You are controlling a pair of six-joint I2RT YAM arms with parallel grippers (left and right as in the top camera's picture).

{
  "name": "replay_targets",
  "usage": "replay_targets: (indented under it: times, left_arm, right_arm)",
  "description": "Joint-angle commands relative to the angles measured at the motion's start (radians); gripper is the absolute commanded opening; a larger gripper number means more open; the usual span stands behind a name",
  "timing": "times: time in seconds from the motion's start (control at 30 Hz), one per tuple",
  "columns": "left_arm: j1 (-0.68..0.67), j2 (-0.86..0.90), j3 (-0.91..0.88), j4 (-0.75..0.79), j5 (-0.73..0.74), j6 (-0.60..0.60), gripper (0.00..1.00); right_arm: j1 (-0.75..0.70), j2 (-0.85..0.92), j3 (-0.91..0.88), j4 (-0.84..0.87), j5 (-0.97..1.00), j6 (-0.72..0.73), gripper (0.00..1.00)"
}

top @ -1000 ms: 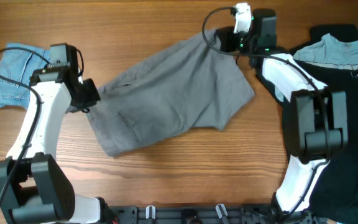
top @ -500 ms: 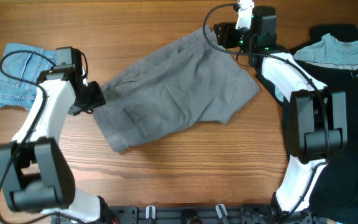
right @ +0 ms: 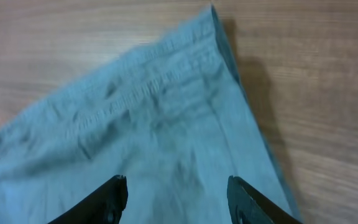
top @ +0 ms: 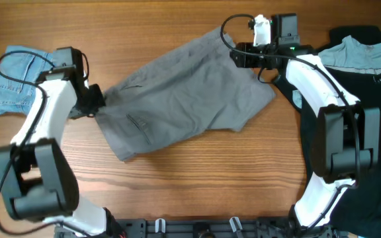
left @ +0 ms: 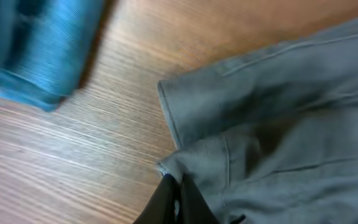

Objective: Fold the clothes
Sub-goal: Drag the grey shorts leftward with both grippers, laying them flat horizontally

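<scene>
Across the middle of the wooden bench (top: pixel 177 192), from my overhead view, the grey pants (top: pixel 184 99) lie spread flat on a slant, one end pointing toward the far edge right of centre and the other reaching toward the near edge left of centre. A slit pocket shows as a short dark line on the cloth nearer the left side. My left gripper (top: pixel 94 104) sits at the left end of the pants. In its wrist view the two dark fingers (left: pixel 169 202) are pressed together into a single wedge, pinching the hemmed corner of the grey cloth where it meets the bare wood. My right gripper (top: pixel 238 56) sits at the pants' far right corner, just above the fabric. In its wrist view the fingers (right: pixel 107 199) stand wide apart with grey cloth and a stitched seam showing between them, and I cannot tell whether the tips touch the fabric. At the left edge of the bench a pair of light-blue denim shorts (top: pixel 12 86) lies bunched, near the left arm but apart from the pants. Along the right edge a black garment (top: pixel 376 145) is spread out, with a pale-blue shirt (top: pixel 362 54) lying on its far end.
</scene>
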Motion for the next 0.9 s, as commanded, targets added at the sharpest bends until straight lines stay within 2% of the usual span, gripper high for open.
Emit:
replay_targets:
  times: [0.0,0.13,0.17,0.2,0.23,0.33,0.37,0.4,0.47,0.5,0.57,0.67,0.8,0.87]
  left_arm:
    - [0.008,-0.100,0.037,0.022,-0.027,0.002,0.04]
    - [0.008,-0.050,0.028,0.096,-0.024,0.006,0.04]
    - [0.008,-0.035,0.024,0.106,-0.024,0.006,0.10]
    - [0.008,-0.013,0.023,0.106,-0.024,0.006,0.52]
    - [0.008,0.002,0.023,0.099,-0.024,0.006,0.75]
    - [0.006,-0.045,0.075,-0.031,-0.010,0.009,0.78]
    - [0.003,-0.087,0.129,-0.111,0.033,0.009,0.78]
    - [0.003,-0.123,0.158,-0.176,0.091,0.009,0.78]
    - [0.002,-0.166,0.158,-0.302,0.166,0.004,0.81]
    - [0.002,-0.160,0.141,-0.377,0.175,-0.007,0.87]
    - [0.002,-0.156,0.026,-0.407,0.188,-0.090,0.91]
    - [0.002,-0.156,-0.233,-0.258,0.311,-0.164,0.91]
    - [0.002,-0.155,-0.454,0.009,0.311,-0.282,0.92]
    - [0.002,-0.155,-0.496,0.134,0.307,-0.280,0.86]
  right_arm:
    - [-0.003,0.002,0.006,-0.121,0.053,-0.021,0.56]
    - [-0.003,0.014,-0.017,-0.250,0.088,0.011,0.57]
    - [-0.003,0.014,-0.028,-0.261,0.088,0.010,0.57]
    - [-0.003,0.014,-0.040,-0.277,0.089,0.011,0.57]
    - [-0.003,0.014,-0.051,-0.294,0.089,0.011,0.57]
    - [-0.003,0.014,-0.124,-0.307,0.186,0.133,0.51]
    - [-0.003,0.014,-0.150,-0.305,0.201,0.137,0.55]
    - [-0.004,0.014,-0.166,-0.296,0.218,0.130,0.71]
    - [-0.008,0.013,-0.167,-0.294,0.203,0.108,0.73]
    - [-0.008,0.013,-0.167,-0.294,0.182,0.105,0.73]
    - [-0.008,0.013,-0.167,-0.295,0.172,0.104,0.73]
    - [-0.008,0.013,-0.166,-0.325,0.119,0.093,0.76]
    - [-0.014,-0.010,-0.157,-0.350,0.101,0.062,0.77]
    - [-0.016,-0.039,-0.157,-0.354,0.102,0.053,0.78]
